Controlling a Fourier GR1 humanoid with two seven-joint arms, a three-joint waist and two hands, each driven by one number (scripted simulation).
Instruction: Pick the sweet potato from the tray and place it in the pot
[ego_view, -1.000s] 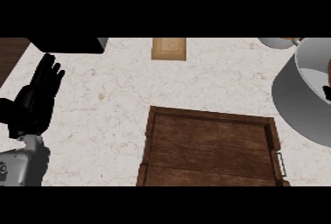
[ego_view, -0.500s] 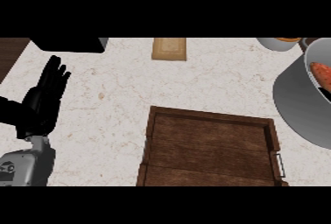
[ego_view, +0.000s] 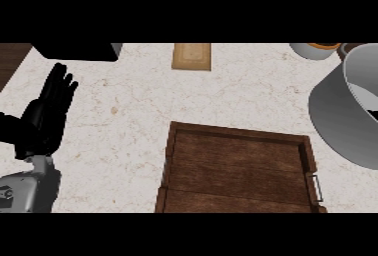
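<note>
On the desk (ego_view: 221, 95), head view: a dark wooden tray (ego_view: 240, 172) lies at lower centre, its floor bare, with a small metal handle (ego_view: 318, 187) on its right rim. No sweet potato shows on the tray. A grey pot (ego_view: 336, 120) stands at the right edge, cut off by the frame; only a strip of its inner wall is visible, and whether the sweet potato lies inside cannot be told. Just above the pot, at the top right corner, a small grey bowl (ego_view: 314, 51) holds something orange, partly out of view. A tan board (ego_view: 192, 56) lies at top centre, well apart from the tray. A black block (ego_view: 77, 51) sits at top left, and beside it a strip of dark wood (ego_view: 11, 62) marks the desk's left border.

Left hand (ego_view: 44, 120): at the left edge above its grey forearm (ego_view: 29, 190), fingers (ego_view: 60, 85) straight and pointing up, spread slightly, holding nothing, resting apart from the tray.

Right hand: only a bit of its black fingers visible, inside the pot at the right edge.
</note>
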